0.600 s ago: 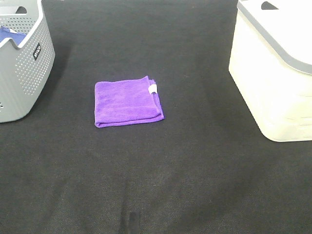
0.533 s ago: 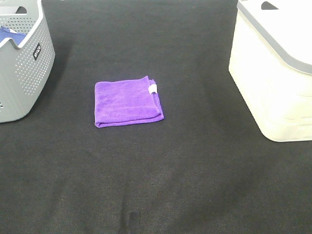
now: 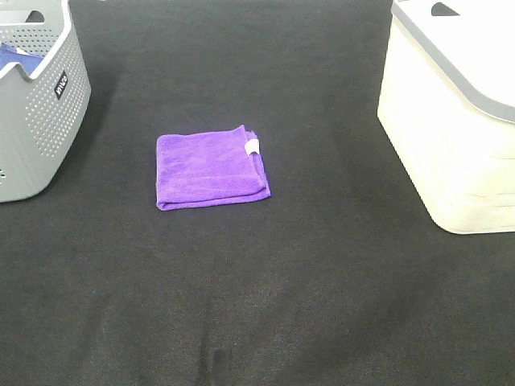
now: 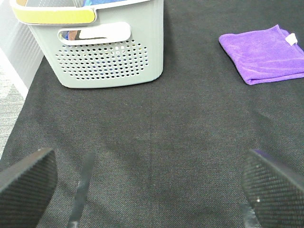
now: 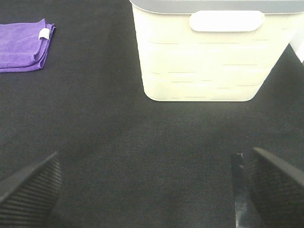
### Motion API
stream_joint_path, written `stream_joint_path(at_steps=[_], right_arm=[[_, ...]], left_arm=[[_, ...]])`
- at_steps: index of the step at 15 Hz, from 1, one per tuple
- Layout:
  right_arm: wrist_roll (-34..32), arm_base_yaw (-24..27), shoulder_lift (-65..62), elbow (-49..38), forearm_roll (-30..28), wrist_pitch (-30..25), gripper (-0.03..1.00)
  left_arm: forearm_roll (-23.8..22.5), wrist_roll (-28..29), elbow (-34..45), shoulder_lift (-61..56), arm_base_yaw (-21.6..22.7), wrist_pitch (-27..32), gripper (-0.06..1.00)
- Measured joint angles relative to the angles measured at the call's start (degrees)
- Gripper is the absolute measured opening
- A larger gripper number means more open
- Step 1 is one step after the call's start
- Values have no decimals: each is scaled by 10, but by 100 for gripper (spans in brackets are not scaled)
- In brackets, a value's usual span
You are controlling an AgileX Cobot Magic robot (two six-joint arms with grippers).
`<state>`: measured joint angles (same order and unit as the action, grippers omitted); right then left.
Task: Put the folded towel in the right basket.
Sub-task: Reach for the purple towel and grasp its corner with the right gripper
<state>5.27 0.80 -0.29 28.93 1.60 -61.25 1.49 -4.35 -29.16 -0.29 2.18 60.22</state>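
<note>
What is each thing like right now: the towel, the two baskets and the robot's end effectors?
purple towel: folded, lying flat on the black mat, not held.
grey basket: upright, with a blue thing inside.
cream basket: upright; its inside cannot be seen.
left end effector: open, holding nothing.
right end effector: open, holding nothing.

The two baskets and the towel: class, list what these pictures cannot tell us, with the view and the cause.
Grey basket contents: exterior high view, cut by the frame edge; left wrist view, mostly hidden by its wall.
White basket interior: exterior high view, glare and frame edge.
Towel tag print: too small in every view.
</note>
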Motion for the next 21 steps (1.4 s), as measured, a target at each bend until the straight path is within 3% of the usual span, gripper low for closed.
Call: stream_joint_path(at_steps=[21], right_arm=[[0,0,0,0,0,0,96]], left_arm=[[0,0,0,0,0,0,99]])
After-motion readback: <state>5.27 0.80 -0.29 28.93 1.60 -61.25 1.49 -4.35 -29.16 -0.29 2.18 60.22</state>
